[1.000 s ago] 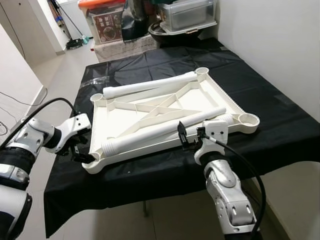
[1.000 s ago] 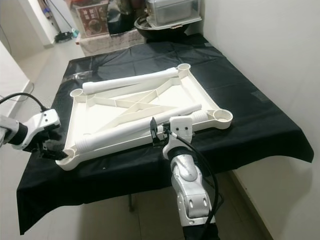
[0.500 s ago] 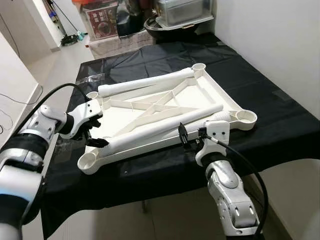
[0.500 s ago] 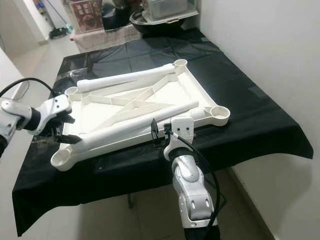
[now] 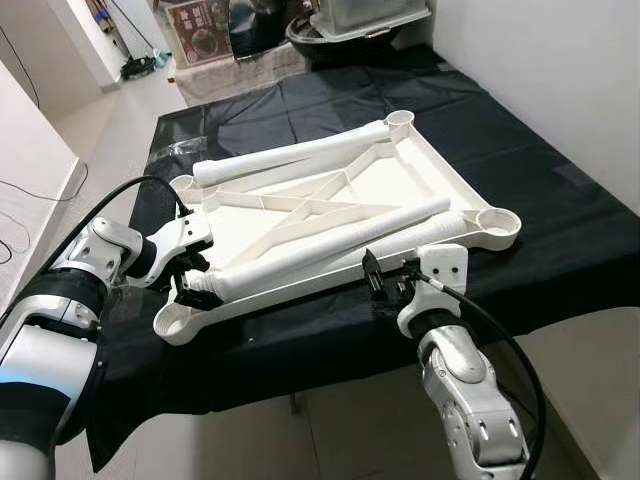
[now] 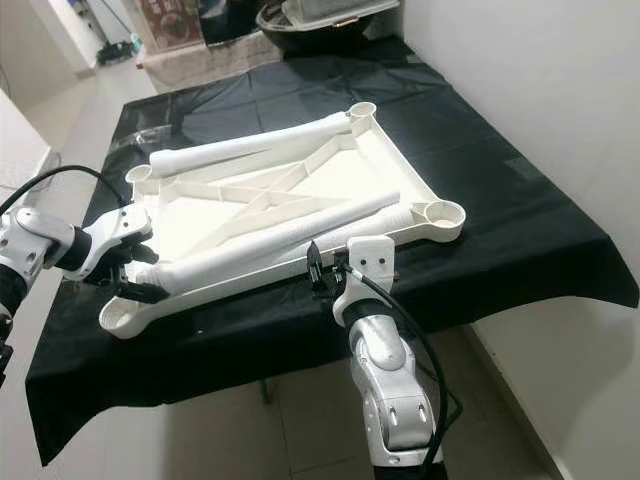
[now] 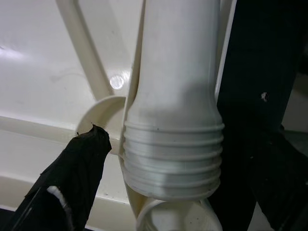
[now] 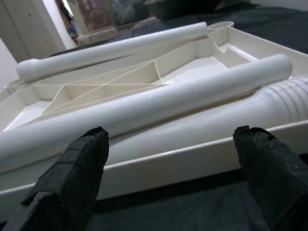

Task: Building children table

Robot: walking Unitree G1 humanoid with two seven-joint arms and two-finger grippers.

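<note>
One leg (image 5: 320,245) is lying on the upturned tabletop (image 5: 400,195), long axis running from the left gripper (image 5: 192,283) along the near rim toward the near right corner. Its threaded end (image 7: 171,154) is sitting between the spread fingers (image 7: 72,173), beside a corner socket (image 5: 172,318). Left arm is nearer. Right gripper (image 5: 385,285) is hovering spread at the near rim, gripping nothing.

front edge: black cloth (image 5: 300,340) bare | tabletop (image 5: 330,200): legs (image 5: 320,245) block
</note>
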